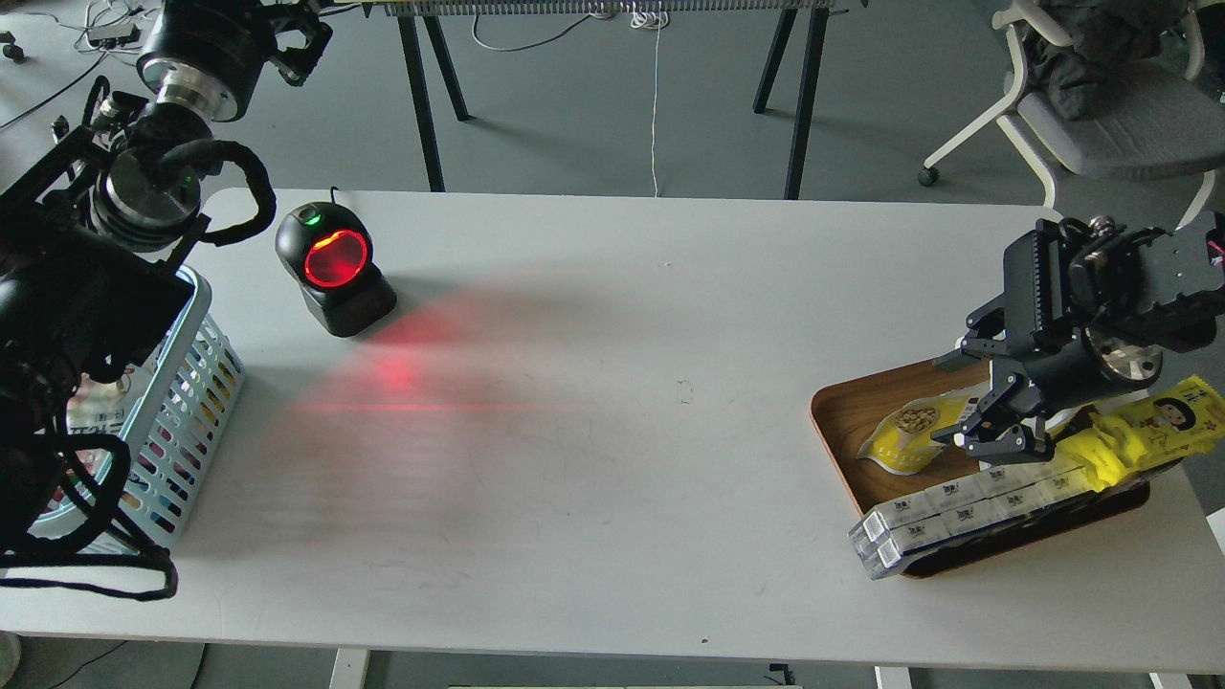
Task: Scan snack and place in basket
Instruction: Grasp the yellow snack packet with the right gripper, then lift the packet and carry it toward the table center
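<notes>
our right gripper is down at the wooden tray by the bench's right edge, jaws half open near the snack. left jaws, we cannot tell. basket sits at the left edge.

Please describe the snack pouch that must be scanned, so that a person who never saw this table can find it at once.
Look at the brown wooden tray at the table's right end, under the right gripper. The snack lies at the tray's left side. It is a flat yellow-and-white pouch picturing beige balls, unlike the long yellow pack with a cartoon face and the white boxes beside it.
</notes>
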